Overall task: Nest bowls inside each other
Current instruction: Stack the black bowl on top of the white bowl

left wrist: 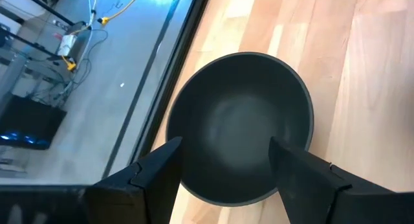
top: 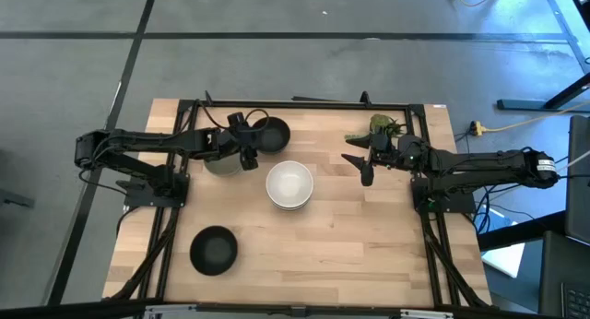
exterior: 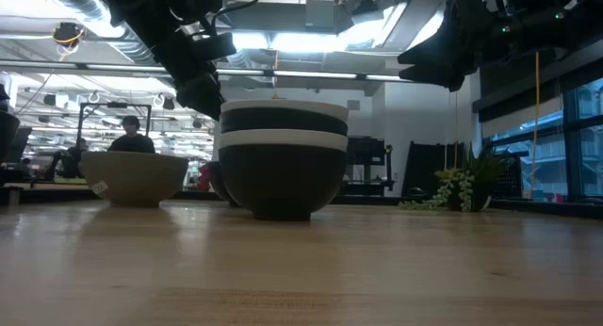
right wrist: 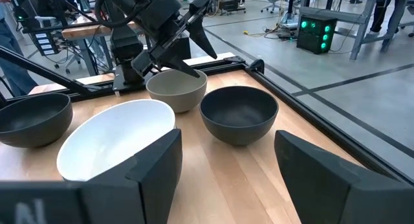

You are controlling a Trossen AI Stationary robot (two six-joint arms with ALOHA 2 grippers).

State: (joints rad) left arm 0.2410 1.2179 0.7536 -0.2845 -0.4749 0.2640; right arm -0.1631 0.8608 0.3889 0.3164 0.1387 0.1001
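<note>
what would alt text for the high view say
Overhead view of a wooden table with two dark robot arms: the left gripper hovers open over a black bowl beside a grey-green bowl. A white-topped bowl stack sits mid-table; the right gripper is open nearby.

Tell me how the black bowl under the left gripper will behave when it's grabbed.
The black bowl looks rigid, so it likely won't flex. Its matte rim probably gives the left gripper fair grip. Its rounded underside suggests that a push high on the side may rock it.
</note>
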